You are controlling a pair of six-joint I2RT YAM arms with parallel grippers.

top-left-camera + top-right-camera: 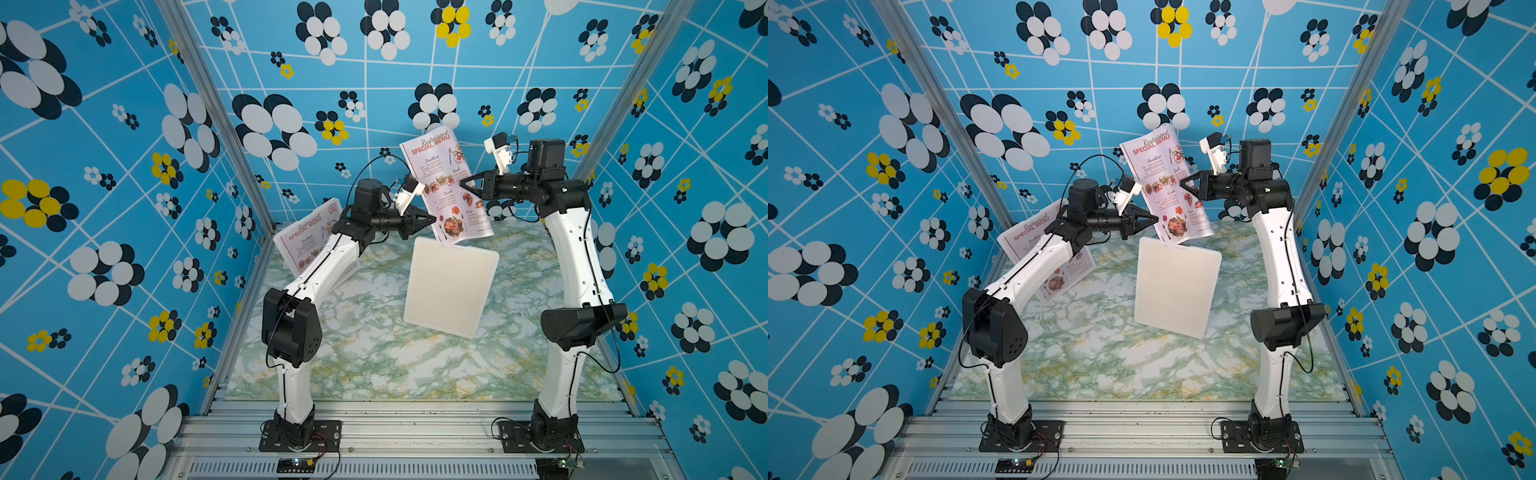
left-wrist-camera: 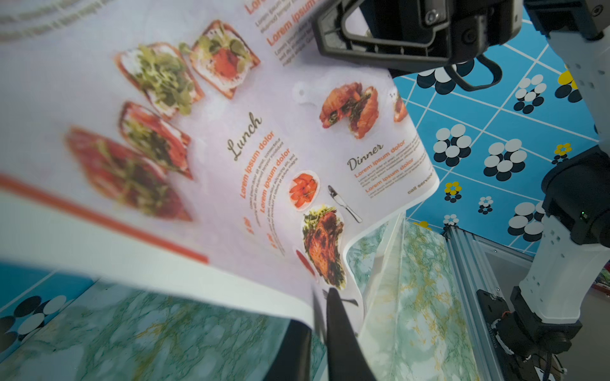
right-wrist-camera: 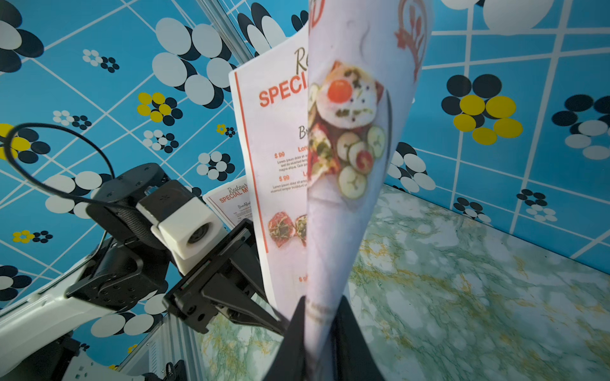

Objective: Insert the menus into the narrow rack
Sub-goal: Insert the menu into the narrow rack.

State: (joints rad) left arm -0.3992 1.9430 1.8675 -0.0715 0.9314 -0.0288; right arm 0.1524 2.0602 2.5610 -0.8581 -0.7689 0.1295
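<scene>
One pale-pink menu (image 1: 446, 183) (image 1: 1165, 183) hangs nearly upright in the air, bowed, its lower edge at the top rim of the narrow white rack (image 1: 451, 286) (image 1: 1177, 286) in mid-table. My left gripper (image 1: 432, 218) (image 2: 318, 306) is shut on the menu's lower left edge. On its right edge my right gripper (image 1: 463, 183) (image 3: 321, 301) is part open, the sheet (image 3: 340, 148) curling between the fingers. The second menu (image 1: 305, 237) (image 1: 1025, 235) leans at the back left, partly hidden behind my left arm.
The green marble-pattern tabletop (image 1: 374, 353) is boxed in by blue flowered walls on three sides. Aluminium posts (image 1: 216, 108) stand at the back corners. A metal rail (image 1: 415, 419) carrying both arm bases runs along the front.
</scene>
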